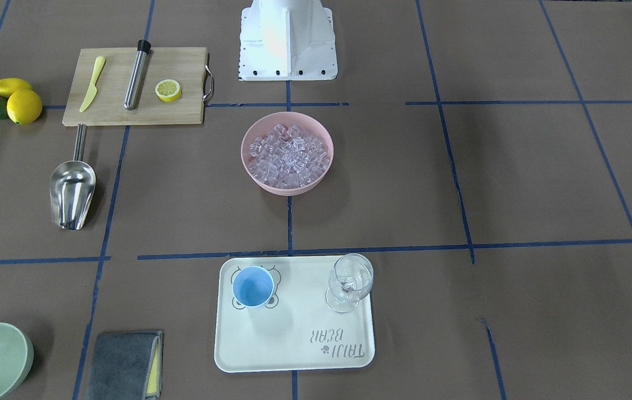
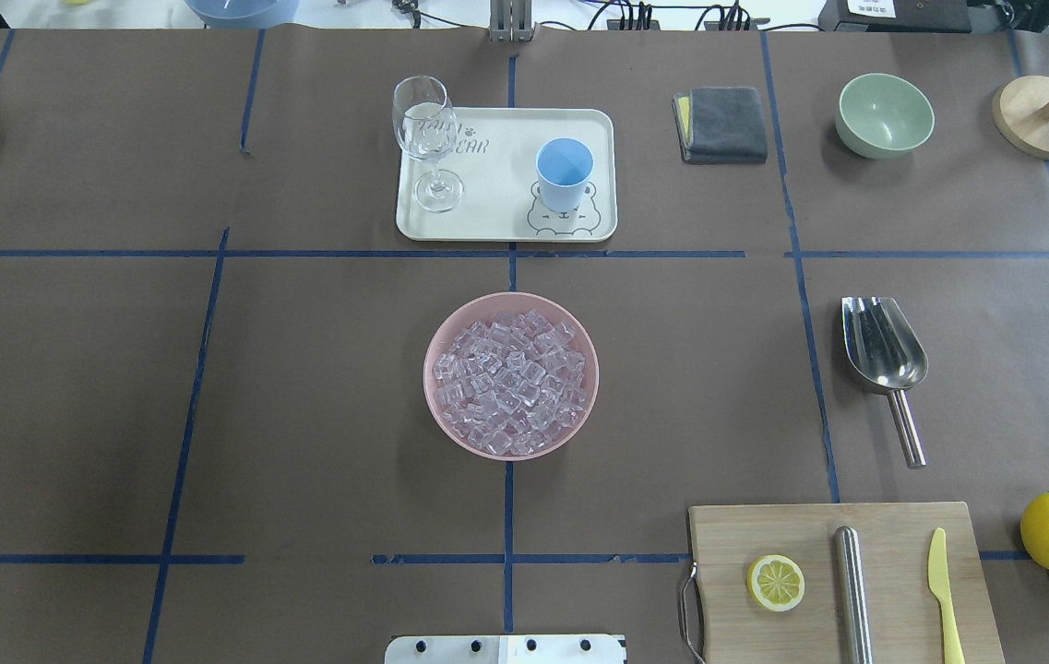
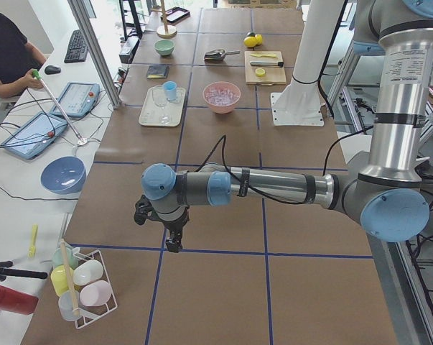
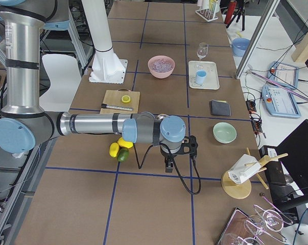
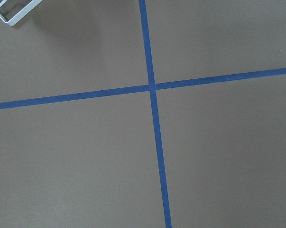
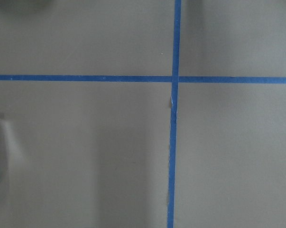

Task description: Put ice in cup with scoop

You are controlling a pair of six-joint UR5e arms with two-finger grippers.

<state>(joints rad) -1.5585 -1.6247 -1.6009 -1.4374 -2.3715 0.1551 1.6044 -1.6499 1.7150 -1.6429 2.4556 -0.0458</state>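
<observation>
The scoop (image 2: 884,355) lay trough-up on the paper, untouched, its bar handle pointing back toward the robot. It sat inward of the right gripper (image 4: 169,164), which hung over bare table out near the end. That gripper was spread wide. So was the left gripper (image 3: 173,241), well apart at the opposite end. Past the scoop from the right gripper sat the pink bowl (image 2: 430,383), heaped with ice (image 2: 513,373). Farther off again stood the cup (image 2: 565,173), empty and upright on the tray (image 2: 496,203), beside a stemmed glass (image 2: 421,120). Nothing had started yet, by my read. The smart pick was to come down across the bar handle, squeeze its sides and keep the trough level. Steel is slick, so the pinch needed to be firm and centred.
</observation>
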